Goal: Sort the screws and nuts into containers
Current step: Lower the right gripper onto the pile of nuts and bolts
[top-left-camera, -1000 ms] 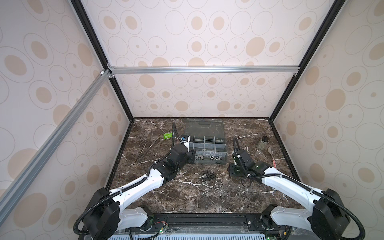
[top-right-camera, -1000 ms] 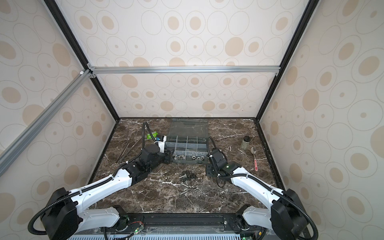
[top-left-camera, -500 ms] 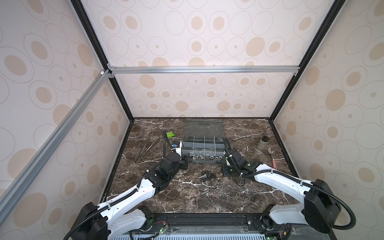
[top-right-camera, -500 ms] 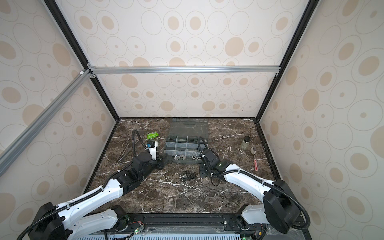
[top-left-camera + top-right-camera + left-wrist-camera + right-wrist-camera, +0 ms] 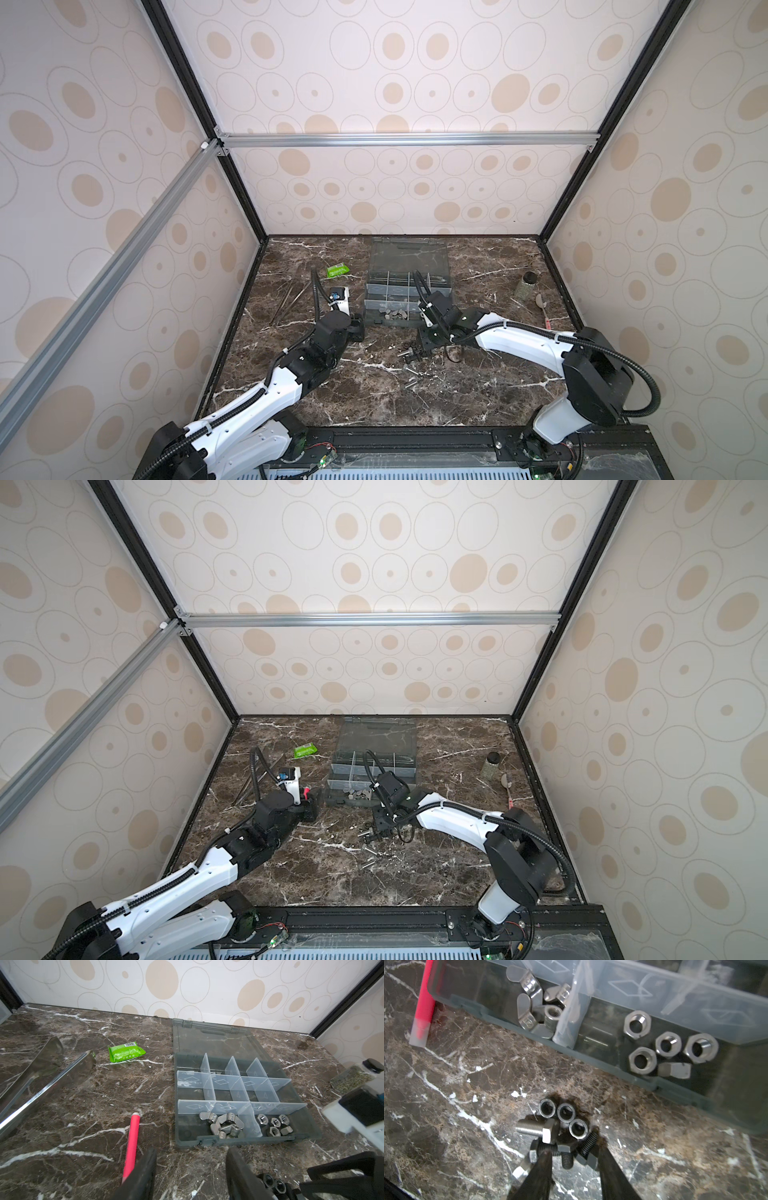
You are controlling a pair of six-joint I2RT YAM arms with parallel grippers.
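In front of the box [image 5: 593, 1059], the right gripper [image 5: 573, 1153] stands spread over the screws [image 5: 533, 1130]; the left gripper [image 5: 191, 1151] is also spread, holding nothing.

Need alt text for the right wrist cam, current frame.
Right gripper, jaws open, hangs over a small pile of black and silver screws and three dark rings on the marble table. Beyond, the grey organiser box holds wing nuts in one compartment, hex nuts in the next.

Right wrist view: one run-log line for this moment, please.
right tool: open, straddling black threaded screws; left tool: open, empty; grey plastic organiser box: silver wing nuts, silver hex nuts in neighbouring compartments
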